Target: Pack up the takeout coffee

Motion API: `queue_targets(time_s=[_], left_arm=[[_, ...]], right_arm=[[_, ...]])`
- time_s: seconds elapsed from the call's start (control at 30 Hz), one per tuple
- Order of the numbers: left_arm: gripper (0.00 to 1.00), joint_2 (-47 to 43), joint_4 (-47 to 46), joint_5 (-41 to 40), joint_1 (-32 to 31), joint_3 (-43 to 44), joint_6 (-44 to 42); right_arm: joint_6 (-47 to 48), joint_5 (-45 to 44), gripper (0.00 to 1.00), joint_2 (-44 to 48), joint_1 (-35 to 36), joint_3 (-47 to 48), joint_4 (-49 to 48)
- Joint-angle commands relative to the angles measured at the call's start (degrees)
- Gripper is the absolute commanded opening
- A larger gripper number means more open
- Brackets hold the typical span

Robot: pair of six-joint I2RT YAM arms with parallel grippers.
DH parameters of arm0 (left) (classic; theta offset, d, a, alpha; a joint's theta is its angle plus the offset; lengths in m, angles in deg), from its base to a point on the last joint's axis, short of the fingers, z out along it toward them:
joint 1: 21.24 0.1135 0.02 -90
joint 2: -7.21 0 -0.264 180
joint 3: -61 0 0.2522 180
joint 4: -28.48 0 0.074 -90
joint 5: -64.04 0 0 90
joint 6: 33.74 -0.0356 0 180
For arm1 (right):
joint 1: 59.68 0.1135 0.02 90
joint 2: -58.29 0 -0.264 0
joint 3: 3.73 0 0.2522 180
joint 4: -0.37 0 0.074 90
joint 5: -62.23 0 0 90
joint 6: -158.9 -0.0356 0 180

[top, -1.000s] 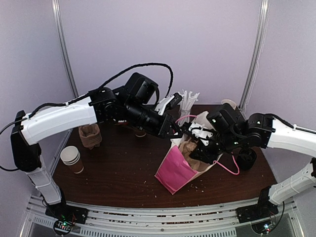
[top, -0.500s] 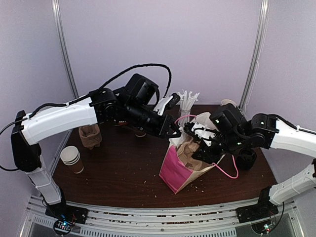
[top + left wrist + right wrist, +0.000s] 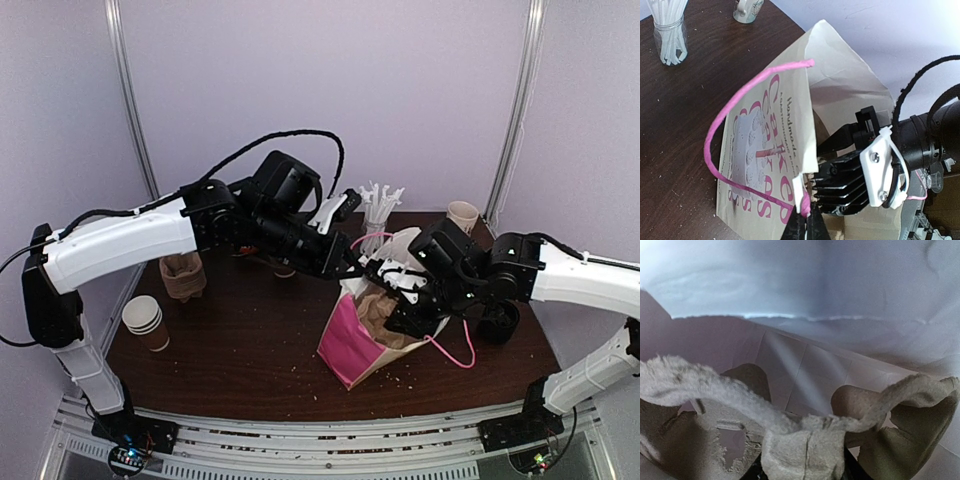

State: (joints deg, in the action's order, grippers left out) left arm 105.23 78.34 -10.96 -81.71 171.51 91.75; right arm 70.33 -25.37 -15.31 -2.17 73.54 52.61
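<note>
Over the table's middle, two arms meet at one paper bag.
Cut off by the frame's lower edge, the left gripper (image 3: 802,229) pinches the pink handle (image 3: 708,147) at the rim of the bag (image 3: 350,345). The right gripper (image 3: 802,471), reaching down into the bag's mouth with its fingers mostly hidden, is part open around a grey pulp carrier (image 3: 805,440). The takeout coffee (image 3: 284,268) is hard to make out: a brown scrap under the left forearm, toward the far edge. A straw jar (image 3: 378,215) and black lids (image 3: 497,322) flank the bag.

Carrier (image 3: 805,450) in bag (image 3: 350,345); cup stack (image 3: 146,320) left; straws (image 3: 378,205) behind.
</note>
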Motion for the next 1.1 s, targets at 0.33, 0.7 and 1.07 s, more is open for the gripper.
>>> queue_targets(time_s=[0.33,0.7,1.07], left_arm=[[0.00,-3.3,-3.2,-4.0,0.4,-0.7,0.2],[0.00,-3.5,-4.3,-1.8,0.4,-1.4,-0.1],[0.00,-3.5,-6.1,1.2,0.3,-3.4,-0.3]], right_arm=[[-0.8,-0.3,0.36,-2.4,0.8,-0.4,2.7],[-2.6,-1.5,0.36,-8.9,0.9,2.8,5.0],[-6.4,-3.8,0.36,-14.7,0.8,6.1,2.9]])
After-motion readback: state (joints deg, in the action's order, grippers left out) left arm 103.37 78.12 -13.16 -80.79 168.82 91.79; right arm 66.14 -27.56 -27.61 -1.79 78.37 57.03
